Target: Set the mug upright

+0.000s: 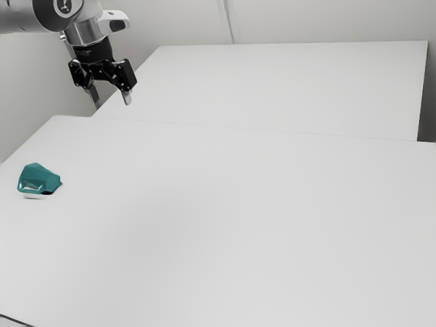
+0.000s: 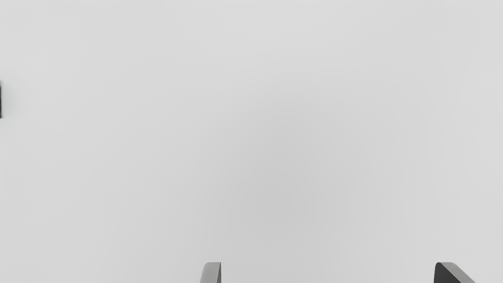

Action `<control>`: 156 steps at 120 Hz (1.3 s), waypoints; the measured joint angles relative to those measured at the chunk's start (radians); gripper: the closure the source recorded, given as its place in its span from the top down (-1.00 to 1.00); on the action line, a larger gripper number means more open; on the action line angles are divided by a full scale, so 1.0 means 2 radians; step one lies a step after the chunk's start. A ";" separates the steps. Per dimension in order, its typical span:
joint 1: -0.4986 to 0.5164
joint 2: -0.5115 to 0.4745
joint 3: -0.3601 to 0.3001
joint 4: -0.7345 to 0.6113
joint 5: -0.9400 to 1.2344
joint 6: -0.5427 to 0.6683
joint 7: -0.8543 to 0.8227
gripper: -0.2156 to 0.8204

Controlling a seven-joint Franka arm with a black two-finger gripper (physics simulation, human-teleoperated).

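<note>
Crossing the nearest corner at the exterior view's left is a thin dark line (image 1: 17,321), too little of it showing to tell what it is. Behind it spreads the table (image 1: 225,218), broad, smooth and pale, with a soft shading across its middle. Near the table's edge, at the exterior view's left, the teal mug (image 1: 39,178) lies tipped over on its side. Its surface is faceted, and a small dark shadow sits beneath it.

Farther back, the black gripper (image 1: 112,102) hangs in the air, pointing down, well apart from the mug. Its two fingers stand wide apart. The wrist view has both fingertips with pale surface between them, and a dark sliver (image 2: 0,99) off to one side of them, too narrow to identify. The grey and white arm (image 1: 24,16) reaches in above from the exterior view's left, a round dark emblem near its joint.

Beyond the table is another large white surface (image 1: 286,88), straight-edged, and behind that a pale wall (image 1: 327,19) with a narrow upright strip (image 1: 228,20).
</note>
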 joint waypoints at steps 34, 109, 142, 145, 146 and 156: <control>0.005 0.007 0.010 0.009 0.001 -0.004 0.003 0.56; 0.208 0.015 0.003 0.013 -0.002 -0.006 0.059 0.55; 0.296 0.053 -0.002 0.045 -0.007 -0.002 0.131 0.55; 0.303 0.057 -0.002 0.047 -0.009 -0.002 0.138 0.55; 0.306 0.059 -0.003 0.048 -0.009 -0.001 0.141 0.55; 0.331 0.085 -0.007 0.070 -0.014 0.000 0.167 0.55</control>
